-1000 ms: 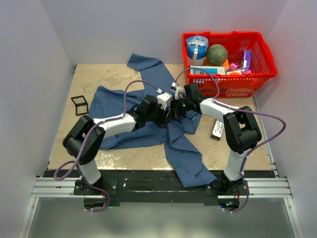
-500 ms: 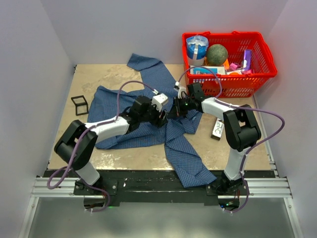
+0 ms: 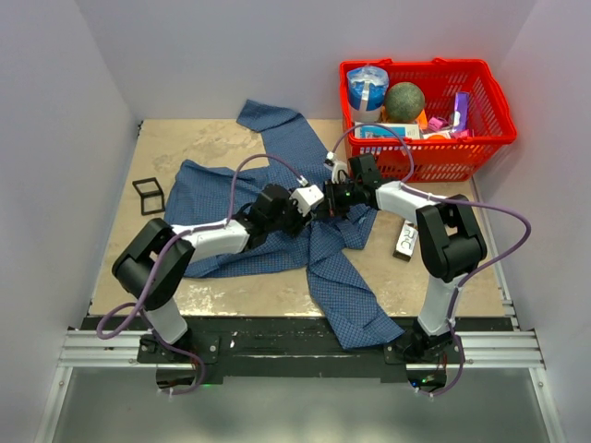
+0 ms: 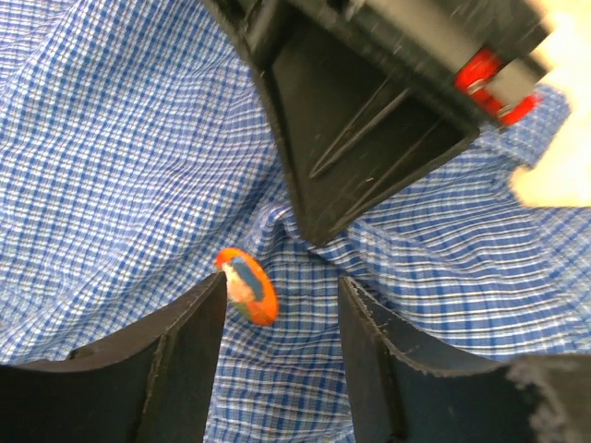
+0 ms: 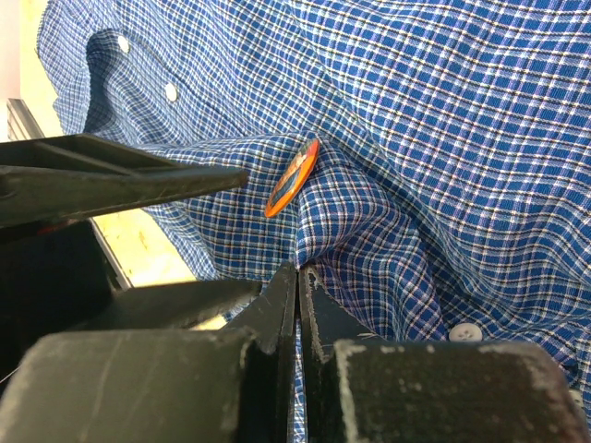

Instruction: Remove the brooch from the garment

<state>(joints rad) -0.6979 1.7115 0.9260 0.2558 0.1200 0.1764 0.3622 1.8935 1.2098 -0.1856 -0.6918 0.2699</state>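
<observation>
Top view, garment: the garment point(image 3: 208, 189) lies rumpled across the middle of the table point(image 3: 185, 138). One sleeve points toward the far edge and another reaches over the near edge.
Top view, arms: the left hand point(image 3: 317, 205) and right hand point(image 3: 327, 207) meet tip to tip over the shirt at the table's centre. Finger state cannot be read from here.
Top view, other items: a red basket point(image 3: 420, 157) of oddments stands at the far right corner. A black frame point(image 3: 148, 196) lies by the left edge and a small white block point(image 3: 404, 242) near the right edge.
Left wrist view, brooch: the brooch point(image 4: 247, 286), orange with a blue mark, sits tilted on the checked cloth between the left hand's fingers point(image 4: 175, 360). It is close against one finger and apart from the other.
Left wrist view, left hand: spread, straddling the brooch, not closed on it.
Left wrist view, right hand: a black wedge from the top, its tip on a puckered fold just beyond the brooch.
Right wrist view, right hand: its fingers point(image 5: 275, 309) are pressed together, pinching a raised fold of the garment.
Right wrist view, brooch: seen edge-on, on the ridge of cloth just past the pinched fold and apart from the right fingertips.
Right wrist view, left hand: two dark fingers reach in from the left with a gap between them.
Right wrist view, buttons: white buttons point(image 5: 170, 92) show on the cloth further off.
</observation>
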